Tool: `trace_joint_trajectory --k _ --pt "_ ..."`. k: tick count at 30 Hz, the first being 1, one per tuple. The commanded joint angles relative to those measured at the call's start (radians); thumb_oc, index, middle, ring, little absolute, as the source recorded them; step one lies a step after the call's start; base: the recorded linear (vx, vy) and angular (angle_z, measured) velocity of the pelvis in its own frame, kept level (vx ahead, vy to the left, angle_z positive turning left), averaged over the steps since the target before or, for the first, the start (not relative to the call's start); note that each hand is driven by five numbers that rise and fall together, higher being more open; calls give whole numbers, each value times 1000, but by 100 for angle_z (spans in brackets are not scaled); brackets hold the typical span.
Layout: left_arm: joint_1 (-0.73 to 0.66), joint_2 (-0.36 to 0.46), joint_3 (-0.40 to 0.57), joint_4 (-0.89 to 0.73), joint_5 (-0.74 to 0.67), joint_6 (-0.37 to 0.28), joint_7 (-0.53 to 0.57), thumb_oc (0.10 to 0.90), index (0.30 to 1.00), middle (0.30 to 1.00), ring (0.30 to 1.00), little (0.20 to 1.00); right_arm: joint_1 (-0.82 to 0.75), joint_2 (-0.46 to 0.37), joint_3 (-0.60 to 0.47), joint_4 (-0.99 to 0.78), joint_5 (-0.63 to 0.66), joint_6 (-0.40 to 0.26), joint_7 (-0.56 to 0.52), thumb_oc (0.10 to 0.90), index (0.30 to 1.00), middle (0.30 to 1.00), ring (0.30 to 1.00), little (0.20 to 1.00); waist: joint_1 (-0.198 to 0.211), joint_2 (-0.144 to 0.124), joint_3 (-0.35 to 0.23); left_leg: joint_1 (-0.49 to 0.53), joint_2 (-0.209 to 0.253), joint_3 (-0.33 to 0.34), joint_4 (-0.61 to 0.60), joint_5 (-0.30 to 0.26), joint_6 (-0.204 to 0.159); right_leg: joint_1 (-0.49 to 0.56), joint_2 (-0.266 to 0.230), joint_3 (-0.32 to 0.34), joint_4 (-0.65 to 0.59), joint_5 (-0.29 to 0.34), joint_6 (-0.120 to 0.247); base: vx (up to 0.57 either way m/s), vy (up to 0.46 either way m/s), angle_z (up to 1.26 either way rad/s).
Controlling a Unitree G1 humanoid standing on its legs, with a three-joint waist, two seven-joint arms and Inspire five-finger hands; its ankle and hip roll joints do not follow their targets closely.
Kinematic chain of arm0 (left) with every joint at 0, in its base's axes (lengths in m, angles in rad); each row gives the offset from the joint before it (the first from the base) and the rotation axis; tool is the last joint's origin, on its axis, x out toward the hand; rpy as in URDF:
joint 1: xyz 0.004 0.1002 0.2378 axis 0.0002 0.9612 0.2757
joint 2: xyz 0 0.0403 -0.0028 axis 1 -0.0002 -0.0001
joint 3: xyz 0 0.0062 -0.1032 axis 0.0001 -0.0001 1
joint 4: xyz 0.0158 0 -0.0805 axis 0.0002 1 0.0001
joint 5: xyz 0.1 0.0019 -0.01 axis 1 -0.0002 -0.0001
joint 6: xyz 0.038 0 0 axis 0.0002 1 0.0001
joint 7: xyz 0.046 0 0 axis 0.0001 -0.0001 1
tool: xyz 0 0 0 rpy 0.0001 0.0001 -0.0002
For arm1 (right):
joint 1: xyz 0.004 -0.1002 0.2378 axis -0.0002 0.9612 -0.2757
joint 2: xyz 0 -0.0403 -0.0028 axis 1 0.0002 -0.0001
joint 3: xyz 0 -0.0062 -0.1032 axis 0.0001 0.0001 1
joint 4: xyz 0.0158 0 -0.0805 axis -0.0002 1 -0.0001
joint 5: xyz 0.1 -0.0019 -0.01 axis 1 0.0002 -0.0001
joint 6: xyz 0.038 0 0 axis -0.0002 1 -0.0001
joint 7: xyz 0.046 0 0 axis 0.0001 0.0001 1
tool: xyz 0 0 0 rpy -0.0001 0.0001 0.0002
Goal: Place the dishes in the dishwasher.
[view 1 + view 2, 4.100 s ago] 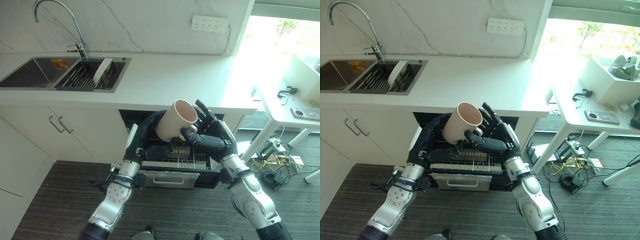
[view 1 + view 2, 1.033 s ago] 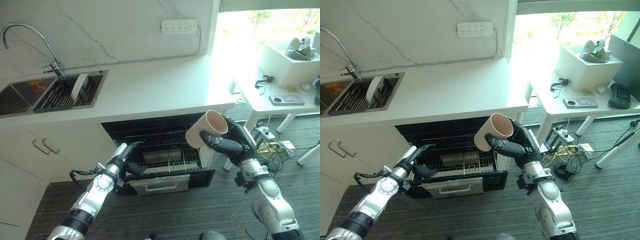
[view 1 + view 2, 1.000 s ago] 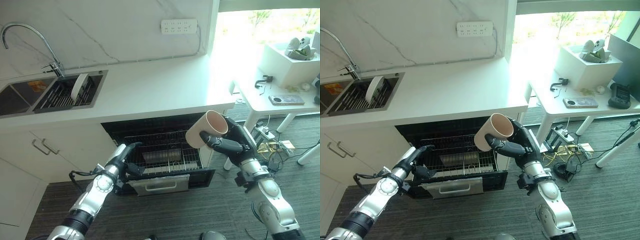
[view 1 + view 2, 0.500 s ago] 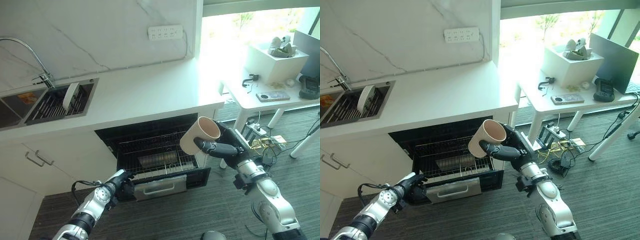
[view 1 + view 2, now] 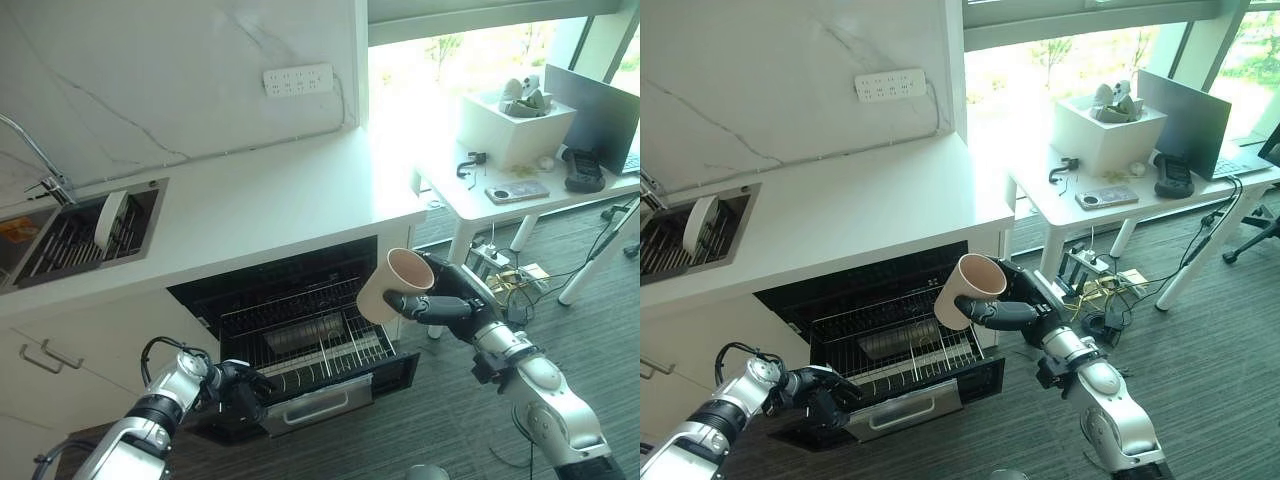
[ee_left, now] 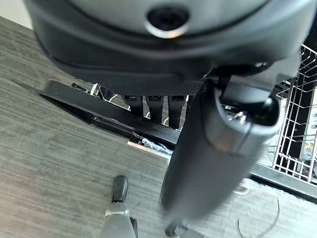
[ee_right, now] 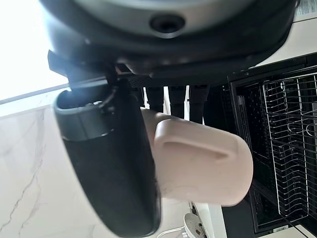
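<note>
My left hand (image 5: 237, 388) is open at the front edge of the dishwasher (image 5: 330, 398) drawer. My right hand (image 5: 447, 305) is holding the mug (image 5: 388, 285) in the air, tilted, well above the rack's (image 5: 315, 350) right side.

Cream mug (image 5: 393, 286) tilted, held aloft over pulled-out dishwasher rack (image 5: 300, 345), white plate (image 5: 105, 219) upright in sink
</note>
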Motion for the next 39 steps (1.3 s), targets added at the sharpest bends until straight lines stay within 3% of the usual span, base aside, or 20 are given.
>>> trace_joint_trajectory --k 1,3,6,9,10,14,15,16,18,20,26,39 --pt "215 -110 -132 6 -61 84 -551 800 900 900 900 900 -138 13 -78 -83 65 -95 44 400 300 300 300 300 14 -4 22 16 56 -4 53 -136 -2 7 -9 30 -20 -81 99 0 0 0" --pt "230 -99 -133 -45 -70 95 -568 800 900 900 900 900 -135 12 -78 -84 64 -98 41 400 300 300 300 300 18 -2 25 14 55 -12 53 -136 -2 10 -10 31 -20 -83 99 10 11 2" --pt "234 -81 -105 -108 -160 89 -433 800 900 900 900 900 -132 13 -72 -82 57 -109 31 400 300 300 300 300 28 -2 27 13 50 -24 53 -137 -1 15 -14 29 -20 -84 98 2 8 4" --pt "214 -64 24 -222 -404 22 -65 800 900 900 900 900 -116 16 -75 -93 56 -140 1 400 300 300 300 300 51 -7 23 8 44 -41 53 -136 -1 20 -22 19 -20 -83 98 -23 -15 3" --pt "205 -53 136 -317 -531 -13 122 800 900 900 900 900 -89 25 -101 -109 54 -160 -8 400 300 300 300 300 72 -13 20 9 40 -51 53 -135 -1 27 -30 6 -20 -81 100 -66 -43 17" --pt "258 -43 406 -521 -726 -284 437 800 900 900 900 900 -55 76 -158 -96 22 -235 -8 400 300 300 300 300 127 -32 8 0 35 -79 53 -125 -1 41 -46 -29 -20 -78 91 -82 -67 33" --pt "266 -96 469 -601 -790 -427 563 800 900 900 900 900 -87 97 -148 -66 -5 -276 -51 400 300 300 300 300 159 -45 4 4 29 -98 53 -129 0 60 -50 -50 -20 -86 80 -73 -59 53" --pt "266 -99 471 -605 -790 -432 570 800 900 900 900 900 -90 97 -147 -65 -7 -278 -53 400 300 300 300 300 159 -45 4 0 29 -99 53 -125 1 57 -50 -51 -20 -82 78 -67 -58 50" --pt "264 -130 502 -680 -710 -563 738 800 900 900 900 900 -128 110 -128 -57 -27 -292 -100 400 300 300 300 300 183 -55 3 1 26 -117 53 -123 2 74 -49 -63 -20 -89 67 -44 -44 28" --pt "258 -156 532 -778 -676 -599 833 800 900 900 900 900 -156 116 -126 -65 -41 -288 -137 400 300 300 300 300 202 -65 5 4 23 -135 53 -123 1 93 -47 -75 -20 -100 57 -17 -51 17" --pt "262 -181 542 -878 -652 -613 882 800 900 900 900 900 -163 119 -129 -67 -57 -272 -160 400 300 300 300 300 217 -75 10 23 17 -167 53 -132 -4 121 -38 -92 -20 -111 47 47 -40 12" --pt "369 -200 530 -971 -745 -514 816 800 900 900 900 900 -75 118 -147 -82 -132 -196 -165 400 300 300 300 300 190 -69 53 -4 21 -171 53 -118 -7 73 -21 -57 -20 -89 45 100 -31 2"
